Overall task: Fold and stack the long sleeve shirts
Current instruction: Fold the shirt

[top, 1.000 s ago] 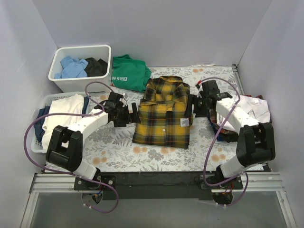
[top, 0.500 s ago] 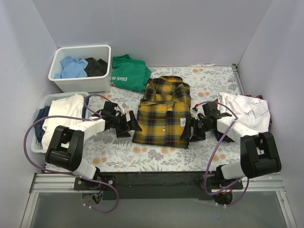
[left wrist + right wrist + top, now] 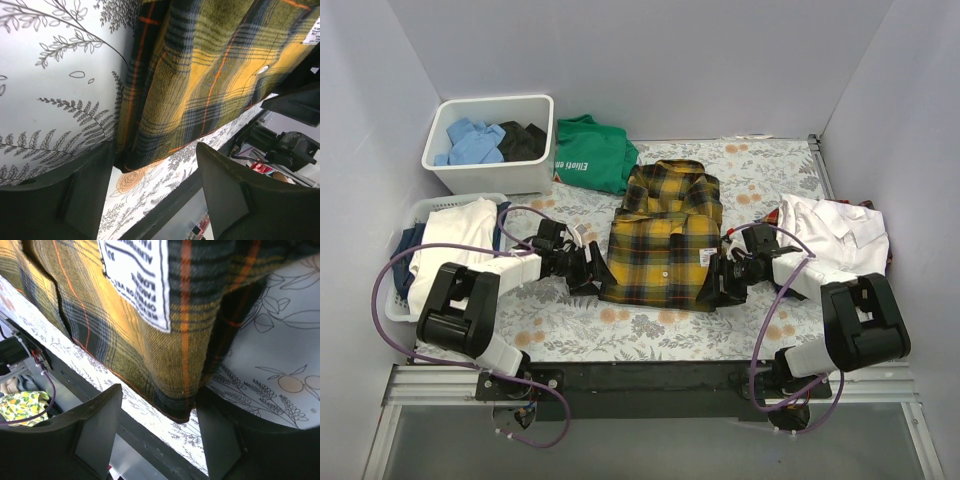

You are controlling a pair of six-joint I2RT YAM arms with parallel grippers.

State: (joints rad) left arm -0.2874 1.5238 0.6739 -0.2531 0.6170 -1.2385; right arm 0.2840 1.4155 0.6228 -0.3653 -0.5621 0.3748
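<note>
1. the plaid shirt (image 3: 665,240), yellow and black, is seen folded into a rectangle in the middle of the floral table (image 3: 650,325), with its collar turned away from the arms.
2. the left gripper (image 3: 592,272) is held low at the shirt's near left corner. its fingers are spread, and the hem corner is seen in the gap between them, unpinched.
3. the right gripper (image 3: 715,285) is held low at the near right corner. its fingers are likewise parted around the hem corner, with a white label (image 3: 135,275) just beyond.
4. the white shirt (image 3: 840,230) is laid at the table's right edge, apart from the plaid one.
5. a green t-shirt (image 3: 592,152) is seen behind the plaid shirt, beside a white bin (image 3: 490,178).
</note>
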